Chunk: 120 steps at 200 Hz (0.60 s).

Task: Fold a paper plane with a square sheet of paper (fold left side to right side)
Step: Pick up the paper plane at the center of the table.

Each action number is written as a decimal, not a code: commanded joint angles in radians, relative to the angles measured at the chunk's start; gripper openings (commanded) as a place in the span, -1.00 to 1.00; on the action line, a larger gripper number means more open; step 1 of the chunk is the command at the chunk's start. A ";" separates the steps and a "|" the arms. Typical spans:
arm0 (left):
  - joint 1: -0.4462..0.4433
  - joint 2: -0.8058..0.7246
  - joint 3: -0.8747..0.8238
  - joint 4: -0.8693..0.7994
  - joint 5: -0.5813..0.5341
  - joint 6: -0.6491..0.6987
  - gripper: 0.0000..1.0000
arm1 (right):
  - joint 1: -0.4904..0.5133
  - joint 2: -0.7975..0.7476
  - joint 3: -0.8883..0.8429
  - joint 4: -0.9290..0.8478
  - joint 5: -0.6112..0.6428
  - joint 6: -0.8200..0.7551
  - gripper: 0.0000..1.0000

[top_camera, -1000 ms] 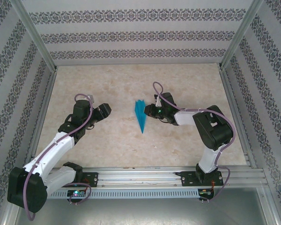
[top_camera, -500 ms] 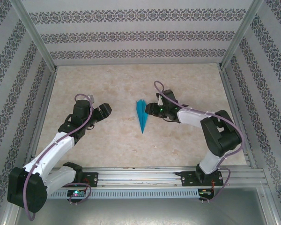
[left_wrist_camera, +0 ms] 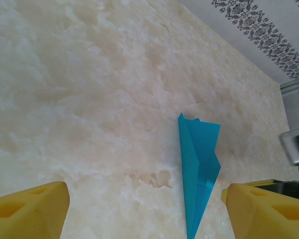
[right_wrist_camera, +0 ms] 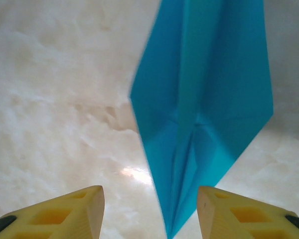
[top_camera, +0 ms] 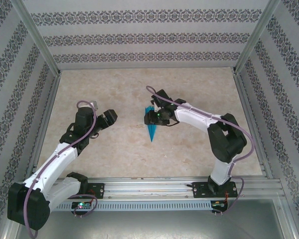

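Mid-table, paper plane (top_camera: 152,131) under R end effector (top_camera: 150,117), L end effector (top_camera: 111,117), both spread, empty

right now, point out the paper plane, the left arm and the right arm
paper plane (left_wrist_camera: 199,164): left wrist view, middle of its folded body
left arm (top_camera: 52,163): top external view, white forearm link
right arm (top_camera: 195,118): top external view, white forearm link

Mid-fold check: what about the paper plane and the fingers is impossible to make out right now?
- Top external: wide end of the paper plane, covered by the right fingers.
- Right wrist: the plane's far part, cut by the top edge; blur leaves it unclear whether the fingers touch it.
- Left wrist: its nose tip, at or past the bottom edge.
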 commanded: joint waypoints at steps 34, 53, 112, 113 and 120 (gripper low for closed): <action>0.020 -0.022 -0.017 -0.021 -0.007 0.026 0.65 | 0.005 0.078 0.072 -0.087 0.030 -0.009 -0.09; 0.021 -0.021 -0.020 -0.022 -0.004 0.025 0.65 | 0.006 0.096 0.082 -0.089 0.031 -0.013 -0.15; 0.025 -0.023 -0.019 -0.025 0.003 0.028 0.66 | 0.011 0.142 0.112 -0.104 0.047 -0.014 -0.29; 0.025 -0.023 -0.019 -0.026 0.003 0.028 0.66 | 0.011 0.142 0.112 -0.104 0.049 -0.014 -0.29; 0.025 -0.022 -0.019 -0.025 0.004 0.029 0.66 | 0.013 0.145 0.115 -0.105 0.056 -0.014 -0.28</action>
